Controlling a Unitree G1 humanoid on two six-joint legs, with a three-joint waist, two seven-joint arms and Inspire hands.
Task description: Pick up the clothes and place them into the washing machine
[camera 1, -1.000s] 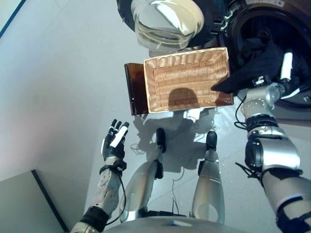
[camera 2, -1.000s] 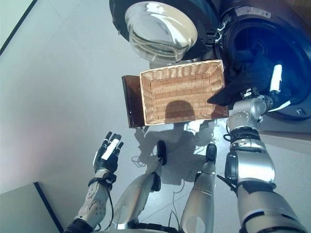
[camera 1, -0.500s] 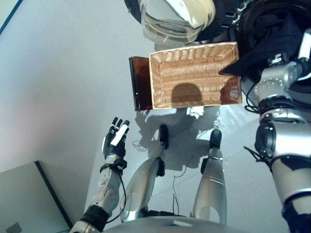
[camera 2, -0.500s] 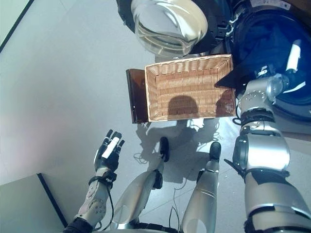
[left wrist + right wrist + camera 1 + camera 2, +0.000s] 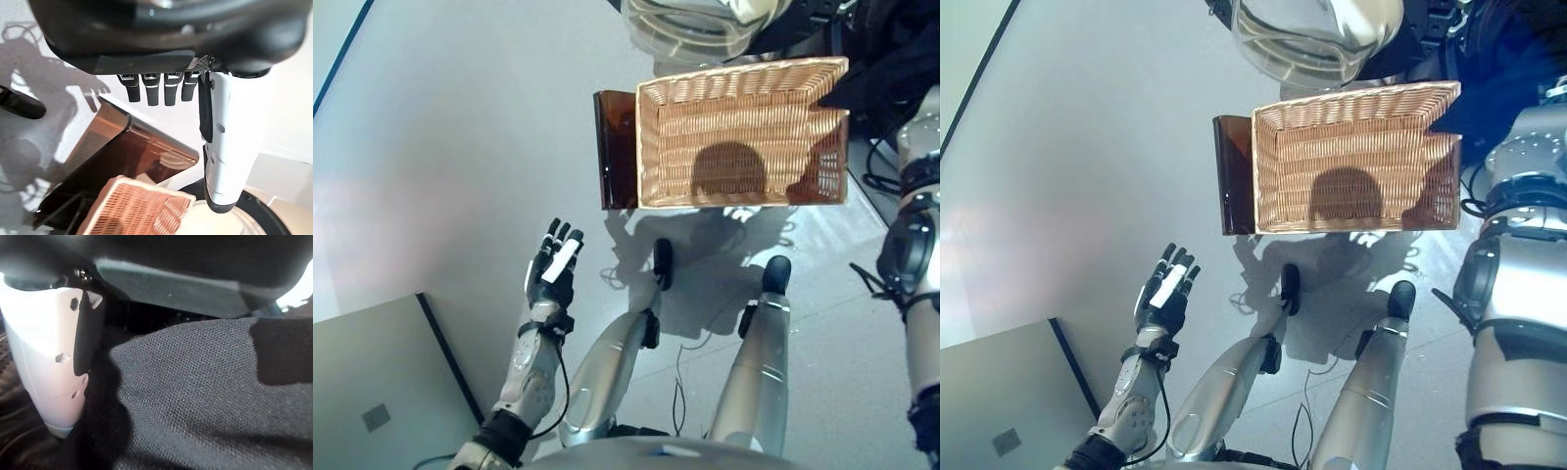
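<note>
**Mostly hidden: dark garment at drum mouth**

Apparently soft, light, floppy dark garment [image 5: 195, 396], draped at 1 o'clock by the washing machine [image 5: 1508, 59] opening, one corner over the wicker basket [image 5: 744, 132] rim. Best grabbed by a bunched fold, not an edge. Right hand [image 5: 49, 362] pressed close against the knit; fingers hidden, grip impossible to tell. Left hand [image 5: 553, 274] idle at 8 o'clock, fingers straight, holding nothing. Basket looked empty. Drum interior cut off, glass door [image 5: 705, 24] partly out of frame.
</note>
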